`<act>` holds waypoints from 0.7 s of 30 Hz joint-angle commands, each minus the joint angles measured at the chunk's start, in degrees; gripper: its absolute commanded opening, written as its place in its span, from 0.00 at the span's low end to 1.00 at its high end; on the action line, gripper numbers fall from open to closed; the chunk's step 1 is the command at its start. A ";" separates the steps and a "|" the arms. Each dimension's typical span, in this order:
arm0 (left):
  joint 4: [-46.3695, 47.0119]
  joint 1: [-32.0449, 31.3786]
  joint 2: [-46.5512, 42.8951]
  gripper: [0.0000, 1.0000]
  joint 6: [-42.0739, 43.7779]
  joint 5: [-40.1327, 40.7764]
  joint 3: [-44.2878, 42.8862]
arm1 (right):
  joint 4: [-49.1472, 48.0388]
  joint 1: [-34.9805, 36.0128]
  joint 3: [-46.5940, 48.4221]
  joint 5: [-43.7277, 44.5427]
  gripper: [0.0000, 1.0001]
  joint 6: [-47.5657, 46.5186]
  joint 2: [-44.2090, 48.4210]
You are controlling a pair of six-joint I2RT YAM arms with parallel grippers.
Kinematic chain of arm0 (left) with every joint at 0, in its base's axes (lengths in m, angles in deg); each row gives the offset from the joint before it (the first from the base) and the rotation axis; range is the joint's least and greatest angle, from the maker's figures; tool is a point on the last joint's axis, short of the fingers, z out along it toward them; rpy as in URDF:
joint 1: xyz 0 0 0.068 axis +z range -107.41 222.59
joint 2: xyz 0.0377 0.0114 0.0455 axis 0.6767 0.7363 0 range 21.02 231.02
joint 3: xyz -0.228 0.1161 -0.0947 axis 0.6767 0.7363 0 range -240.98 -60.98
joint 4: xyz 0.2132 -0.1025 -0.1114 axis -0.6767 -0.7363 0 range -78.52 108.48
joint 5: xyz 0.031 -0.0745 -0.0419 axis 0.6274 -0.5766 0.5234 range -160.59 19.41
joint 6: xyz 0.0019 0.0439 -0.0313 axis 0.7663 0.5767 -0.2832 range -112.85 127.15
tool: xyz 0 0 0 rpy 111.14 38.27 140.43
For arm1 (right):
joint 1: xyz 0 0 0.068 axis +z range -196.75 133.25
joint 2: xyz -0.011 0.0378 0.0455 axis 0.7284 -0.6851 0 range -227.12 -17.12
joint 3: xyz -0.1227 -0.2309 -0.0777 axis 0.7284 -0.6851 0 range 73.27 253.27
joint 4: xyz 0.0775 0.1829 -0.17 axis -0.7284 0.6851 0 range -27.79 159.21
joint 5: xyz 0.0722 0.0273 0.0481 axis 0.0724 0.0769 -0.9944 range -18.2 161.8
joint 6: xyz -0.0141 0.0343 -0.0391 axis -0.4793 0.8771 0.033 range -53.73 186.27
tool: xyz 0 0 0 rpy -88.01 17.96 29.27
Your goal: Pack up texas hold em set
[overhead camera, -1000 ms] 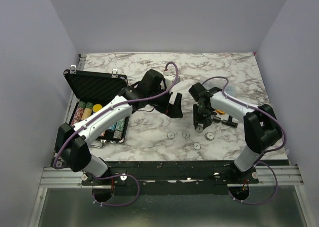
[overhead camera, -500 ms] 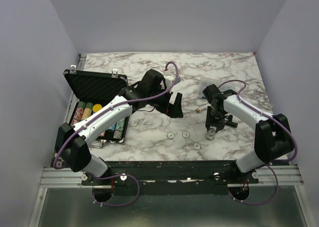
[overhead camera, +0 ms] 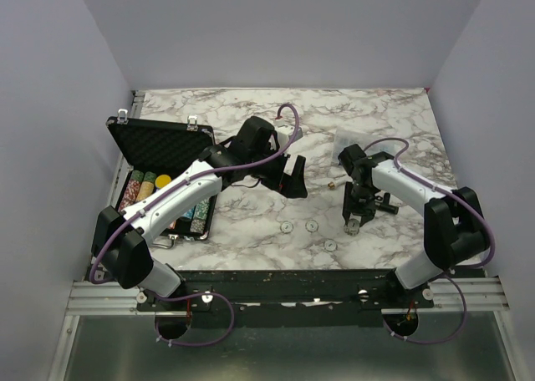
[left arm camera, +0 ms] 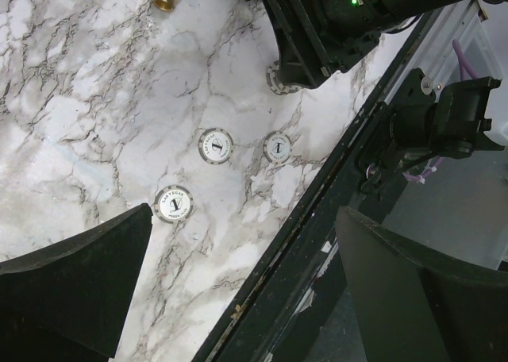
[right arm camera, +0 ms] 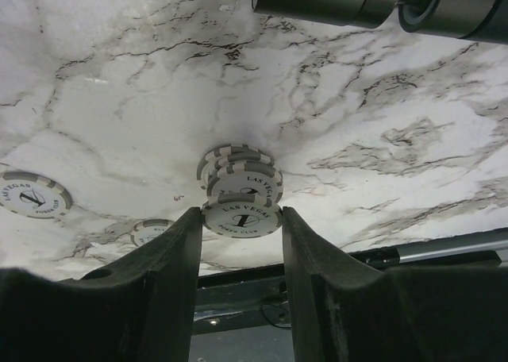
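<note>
Case (overhead camera: pixel 163 145): I see it open at 9 o'clock on the marble table (overhead camera: pixel 368 109). The lid stands up on the 12 o'clock side, with silver latches (overhead camera: pixel 192 124) on its upper edge.
Coloured chips (overhead camera: pixel 142 185): they lie in rows in the case's tray, partly hidden in the top view.
Left gripper (overhead camera: pixel 288 180): it hovers over mid-table with its fingers (left arm camera: pixel 79 275) spread wide and nothing between them.
Right gripper (right arm camera: pixel 241 219): it is down at the marble at about 4 o'clock. From my wrist view, its fingers (right arm camera: pixel 171 259) press on both edges of the nearest chip of the chip stack (right arm camera: pixel 238 179).
Chip stack: three white chips, fanned and overlapping, run out toward 12 o'clock from the fingertips.
Loose chips (overhead camera: pixel 311 226): three more white ones lie flat and apart from each other near the 6 o'clock edge, at 9 o'clock of the stack.
Brass fitting (overhead camera: pixel 333 182): this small piece sits alone on the marble at 11 o'clock of my right gripper, touching nothing.
</note>
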 commanded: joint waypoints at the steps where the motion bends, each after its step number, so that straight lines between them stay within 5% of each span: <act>1: 0.79 -0.17 -0.36 0.99 0.11 -1.04 0.54 | -1.35 0.03 -1.17 -1.37 0.44 -0.44 -1.42; 13: 0.71 -0.17 -0.35 0.99 0.20 -0.95 0.57 | -0.42 0.21 0.28 -0.22 0.59 -1.17 -0.11; 21: 0.23 -0.20 -0.24 0.98 0.19 -0.20 0.10 | 1.08 9.36 3.23 -5.29 0.59 0.44 -0.34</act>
